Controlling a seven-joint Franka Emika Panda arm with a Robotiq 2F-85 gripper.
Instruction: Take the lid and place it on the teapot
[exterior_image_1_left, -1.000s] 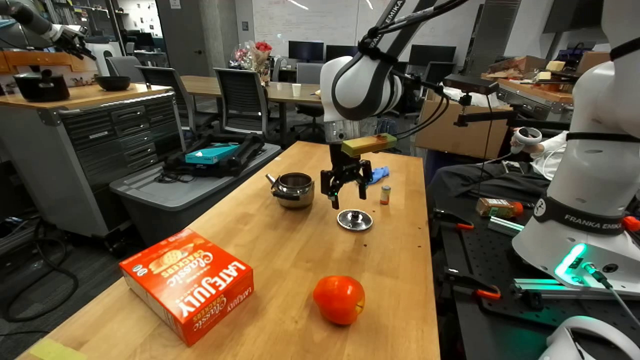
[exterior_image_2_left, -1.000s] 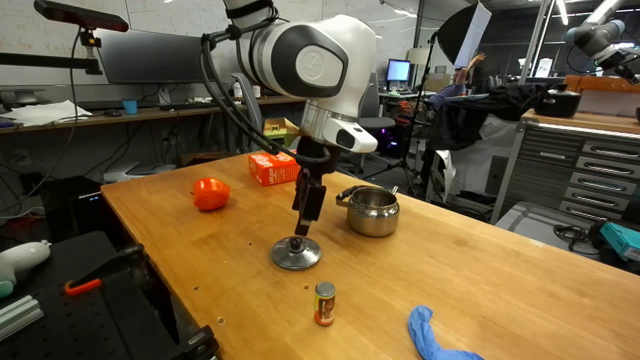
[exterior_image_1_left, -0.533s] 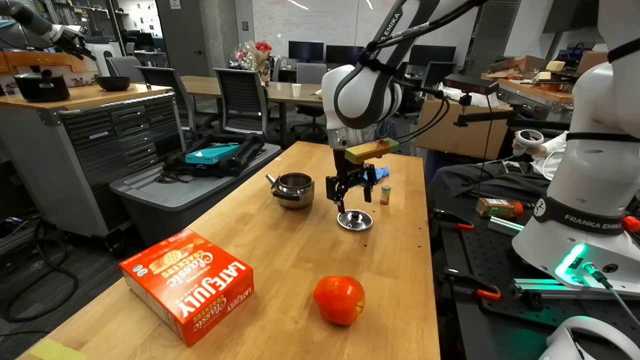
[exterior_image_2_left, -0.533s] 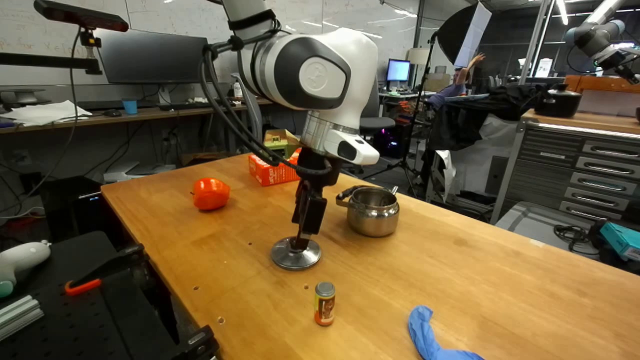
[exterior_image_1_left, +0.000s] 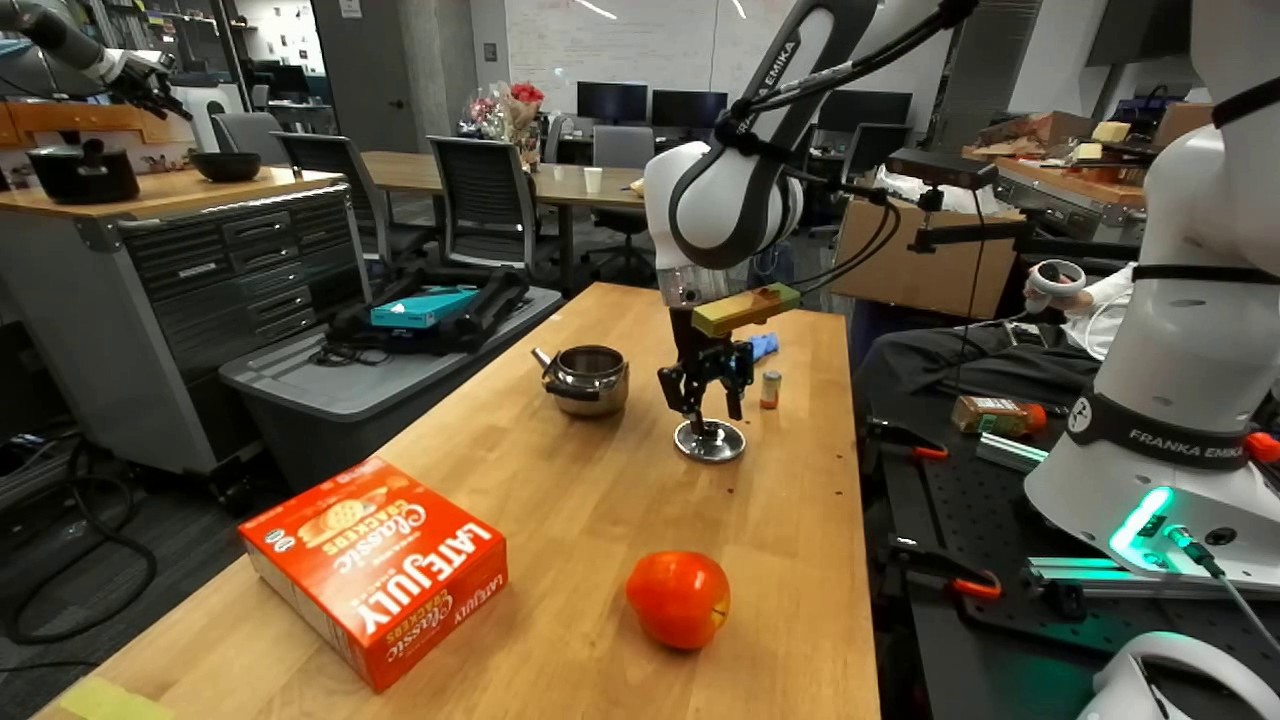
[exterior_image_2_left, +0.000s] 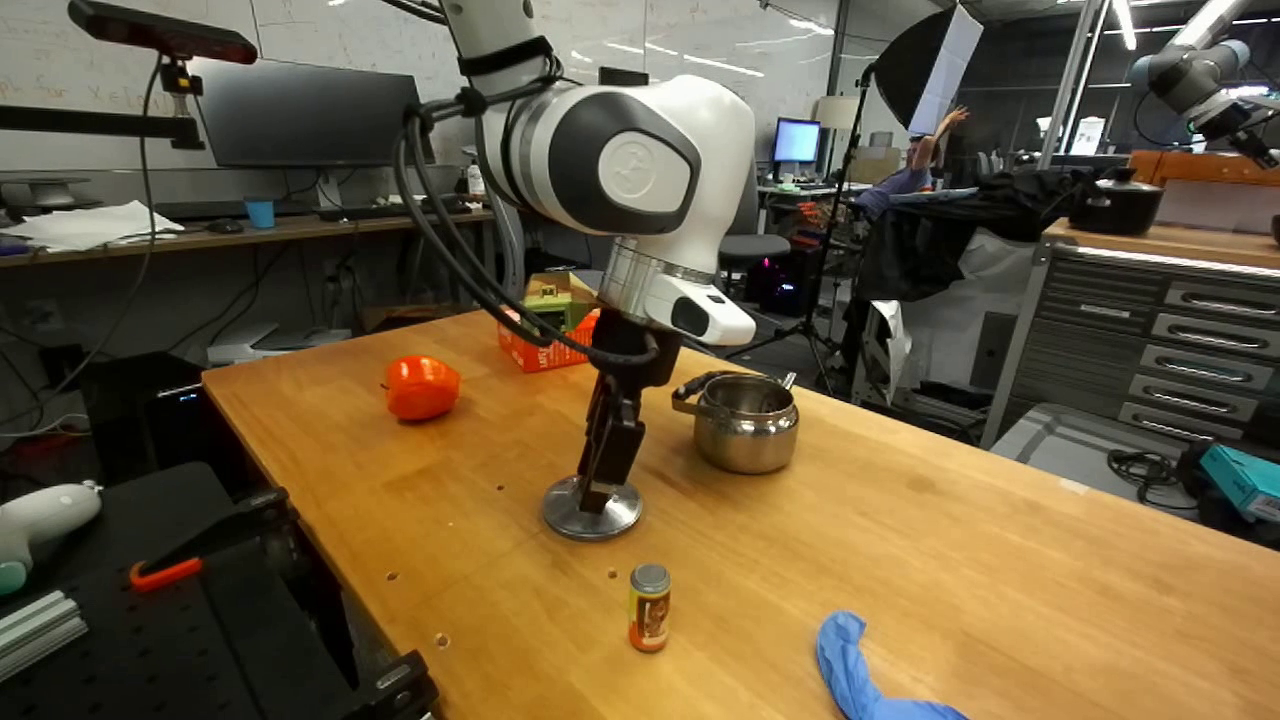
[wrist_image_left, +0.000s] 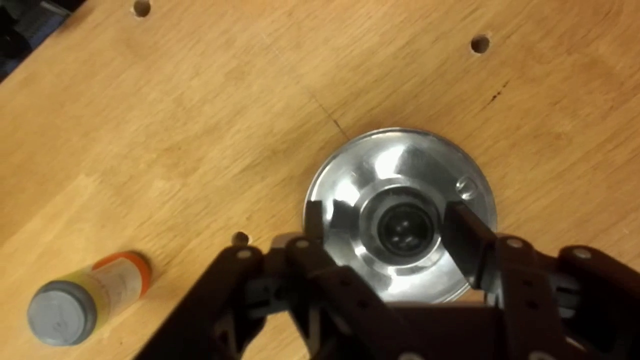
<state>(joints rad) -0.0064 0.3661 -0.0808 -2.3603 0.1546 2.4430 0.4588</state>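
The lid is a round silvery disc lying flat on the table in both exterior views (exterior_image_1_left: 718, 453) (exterior_image_2_left: 566, 518). In the wrist view the lid (wrist_image_left: 395, 157) has a black knob (wrist_image_left: 406, 229) at its centre. My gripper is over the lid in both exterior views (exterior_image_1_left: 716, 416) (exterior_image_2_left: 596, 492). In the wrist view the gripper (wrist_image_left: 384, 220) is partly open, with one finger on each side of the knob and a visible gap at the left finger. The steel teapot stands upright and uncovered beside the gripper in both exterior views (exterior_image_1_left: 592, 395) (exterior_image_2_left: 745, 445).
A small spice jar (exterior_image_2_left: 650, 610) stands near the lid, also in the wrist view (wrist_image_left: 100, 295). A blue glove (exterior_image_2_left: 870, 680) lies beyond it. A red-orange tomato (exterior_image_1_left: 680, 600) and a red cracker box (exterior_image_1_left: 375, 570) are on the wooden table (exterior_image_1_left: 560, 600).
My gripper has come down from above the lid to its knob, shifting slightly sideways. Its fingers are closer together than before. The lid and the teapot have not moved.
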